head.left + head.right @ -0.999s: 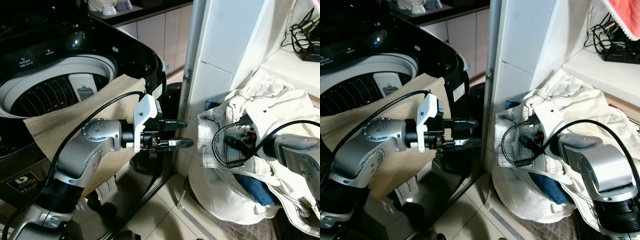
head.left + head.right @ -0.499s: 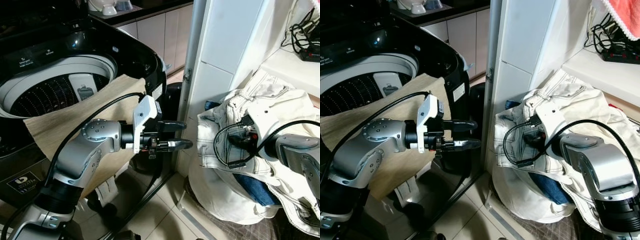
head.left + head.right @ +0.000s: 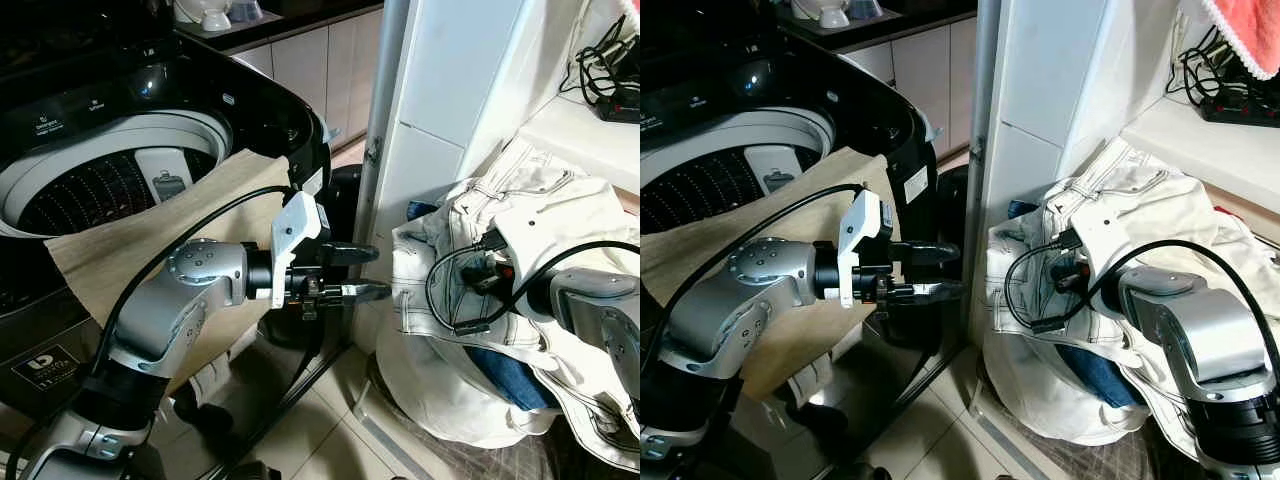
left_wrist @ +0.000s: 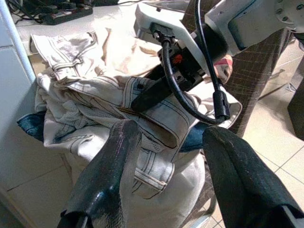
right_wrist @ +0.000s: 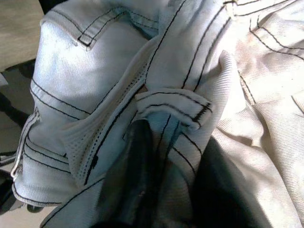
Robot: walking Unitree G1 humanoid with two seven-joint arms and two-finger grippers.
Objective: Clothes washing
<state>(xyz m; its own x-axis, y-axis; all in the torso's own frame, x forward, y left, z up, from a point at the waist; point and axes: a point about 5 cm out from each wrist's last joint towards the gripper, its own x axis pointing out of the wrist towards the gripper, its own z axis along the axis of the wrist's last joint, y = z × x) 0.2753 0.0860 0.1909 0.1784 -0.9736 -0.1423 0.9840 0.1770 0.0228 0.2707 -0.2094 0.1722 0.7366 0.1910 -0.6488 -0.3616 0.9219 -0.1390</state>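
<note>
Cream-white denim jeans with dark contrast stitching [image 3: 520, 215] sit heaped on a laundry pile beside the white cabinet panel [image 3: 440, 90], some blue denim [image 3: 505, 372] under them. Right gripper [image 5: 164, 156] is pushed into the folds near the waistband, fingers close together with a stitched flap of the fabric between them, so it looks pinched on the cloth (wrist view is the best evidence; the head views hide the fingertips).

Left gripper [image 3: 365, 272] hangs in the air between the black top-loading washing machine [image 3: 150, 130] and the pile, fingers moderately apart, holding nothing. It points straight at the jeans, which lie just ahead of it. Probably staged there to take a second grip so the bulky garment lifts without dragging.

Jeans are crumpled, no clean long axis; the waistband end faces the left gripper and the bulk trails away behind the right one.

A tan cloth [image 3: 150, 240] is draped over the washer rim, behind the left gripper.
</note>
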